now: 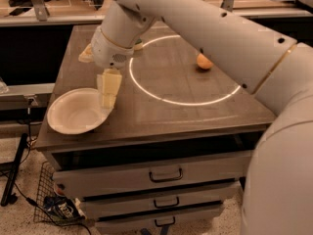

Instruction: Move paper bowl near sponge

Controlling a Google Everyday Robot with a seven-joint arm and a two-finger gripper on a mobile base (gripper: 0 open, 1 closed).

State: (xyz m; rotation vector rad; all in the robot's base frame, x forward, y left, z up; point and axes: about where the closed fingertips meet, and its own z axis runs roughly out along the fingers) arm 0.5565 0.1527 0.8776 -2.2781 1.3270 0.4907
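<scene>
Fingers (111,84): honestly can't tell if they're apart or together from this angle, they just read as pale slabs pointing down at a slant.

Far left on the floor there's a wire basket (46,192) with a dark package (59,209) in it. It has some lettering, but I can't read it, and that's the only writing anywhere.

Up on the table (171,116), the paper bowl (73,114) sits open side up at the near left corner. It's round, so it has no long axis. The sponge (86,55) is at the far left, mostly hidden behind the wrist, with just a yellowish end poking out. It seems to lie roughly left to right, not sure though.

The gripper (107,104) hangs with its tips at the bowl's right rim, and I can't tell whether they touch it.

Further right there's 1 white ring (186,102) on the tabletop, then an orange fruit (204,61) inside the ring, in its far right part, well apart from the bowl.

Below are 3 drawers (166,174).
</scene>
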